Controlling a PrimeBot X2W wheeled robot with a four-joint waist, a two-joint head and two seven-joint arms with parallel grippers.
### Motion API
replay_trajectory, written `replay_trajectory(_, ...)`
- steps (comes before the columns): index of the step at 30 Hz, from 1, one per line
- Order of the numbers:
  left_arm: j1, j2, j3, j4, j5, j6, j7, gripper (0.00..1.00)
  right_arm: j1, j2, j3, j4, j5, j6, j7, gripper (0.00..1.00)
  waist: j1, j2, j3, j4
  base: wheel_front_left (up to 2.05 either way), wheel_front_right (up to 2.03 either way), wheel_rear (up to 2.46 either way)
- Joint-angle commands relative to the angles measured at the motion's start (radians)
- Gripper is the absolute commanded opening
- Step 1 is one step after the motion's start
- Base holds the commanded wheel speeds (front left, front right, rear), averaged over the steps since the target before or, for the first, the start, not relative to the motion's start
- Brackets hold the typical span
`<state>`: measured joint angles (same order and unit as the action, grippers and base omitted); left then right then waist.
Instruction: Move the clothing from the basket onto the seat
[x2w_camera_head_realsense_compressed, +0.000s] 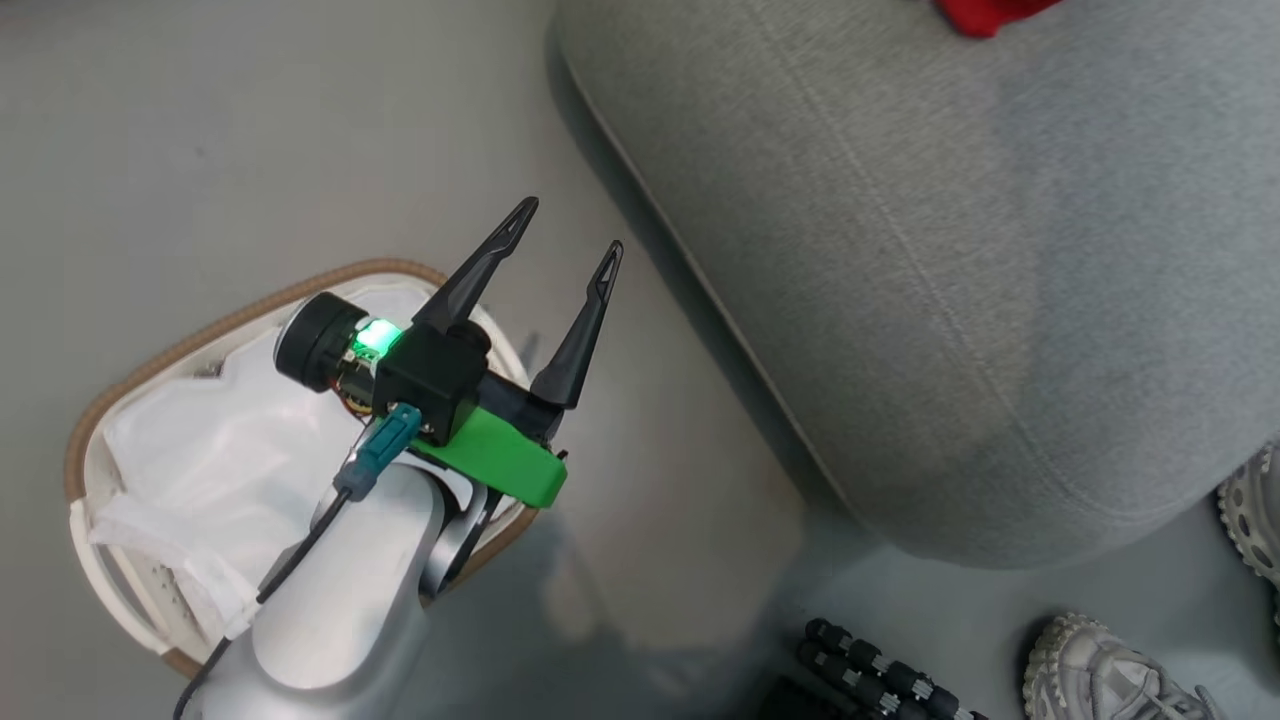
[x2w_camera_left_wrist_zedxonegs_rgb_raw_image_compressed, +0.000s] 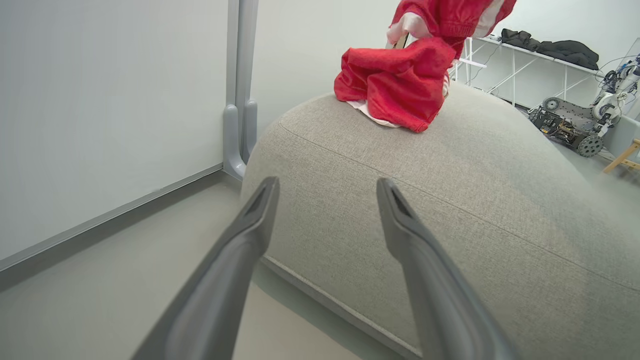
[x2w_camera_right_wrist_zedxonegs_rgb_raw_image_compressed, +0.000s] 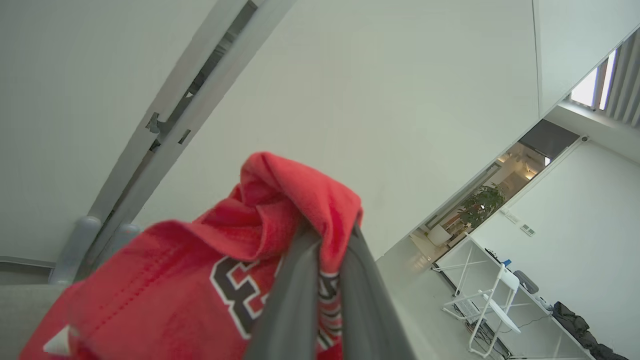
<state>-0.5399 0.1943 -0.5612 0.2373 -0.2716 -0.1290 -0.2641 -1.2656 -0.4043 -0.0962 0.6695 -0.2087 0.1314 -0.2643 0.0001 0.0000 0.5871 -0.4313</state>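
Observation:
My left gripper (x2w_camera_head_realsense_compressed: 568, 228) stands open with nothing between its fingers, over the right rim of the basket (x2w_camera_head_realsense_compressed: 150, 365); the white liner (x2w_camera_head_realsense_compressed: 230, 440) lies inside the basket. In the left wrist view the left gripper (x2w_camera_left_wrist_zedxonegs_rgb_raw_image_compressed: 327, 185) points at the grey seat (x2w_camera_left_wrist_zedxonegs_rgb_raw_image_compressed: 450, 200), where a red garment (x2w_camera_left_wrist_zedxonegs_rgb_raw_image_compressed: 395, 85) lies in a heap. A second red piece (x2w_camera_left_wrist_zedxonegs_rgb_raw_image_compressed: 450, 15) hangs just above that heap. My right gripper (x2w_camera_right_wrist_zedxonegs_rgb_raw_image_compressed: 330, 235) is shut on a red garment with dark numerals (x2w_camera_right_wrist_zedxonegs_rgb_raw_image_compressed: 175, 290), held above the seat. A corner of red clothing (x2w_camera_head_realsense_compressed: 985, 12) shows at the far edge of the seat (x2w_camera_head_realsense_compressed: 950, 250).
A person's pale shoes (x2w_camera_head_realsense_compressed: 1100, 670) stand on the floor by the seat's near corner, beside a black ribbed object (x2w_camera_head_realsense_compressed: 880, 680). A wall with a grey post (x2w_camera_left_wrist_zedxonegs_rgb_raw_image_compressed: 240, 100) runs behind the seat. A white rack with dark clothes (x2w_camera_left_wrist_zedxonegs_rgb_raw_image_compressed: 550, 50) and a wheeled machine (x2w_camera_left_wrist_zedxonegs_rgb_raw_image_compressed: 570, 125) stand further off.

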Motion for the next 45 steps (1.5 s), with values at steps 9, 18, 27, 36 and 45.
replay_trajectory(9,-0.074,0.017,-0.015,-0.008,-0.001,-0.003,0.0,1.0,0.22,0.062,-0.244,0.08,-0.043,-0.002,0.0,0.0,-0.0001,0.0,0.15,0.122,0.0,0.0,0.0)
replay_trajectory(18,-0.066,0.012,-0.017,0.001,-0.004,-0.003,0.0,1.0,0.361,0.138,-0.396,0.068,-0.048,-0.001,0.0,0.36,-0.0001,0.0,0.113,0.105,0.0,0.0,0.0)
replay_trajectory(27,-0.005,-0.018,0.013,0.022,-0.019,-0.003,0.0,1.0,0.54,0.187,-0.341,-0.086,0.018,-0.001,0.0,1.0,-0.0001,0.0,-0.029,0.093,0.0,0.0,0.0)
replay_trajectory(36,0.102,-0.074,0.08,0.054,-0.013,-0.003,0.0,1.0,0.698,0.21,-0.18,-0.236,0.092,-0.001,0.0,1.0,-0.0001,0.0,-0.202,0.128,0.0,0.0,0.0)
replay_trajectory(45,0.197,-0.105,0.189,0.075,-0.001,-0.003,0.0,1.0,0.752,0.258,-0.02,-0.288,0.206,-0.001,0.0,1.0,-0.0001,0.0,-0.317,0.223,0.0,0.0,0.0)
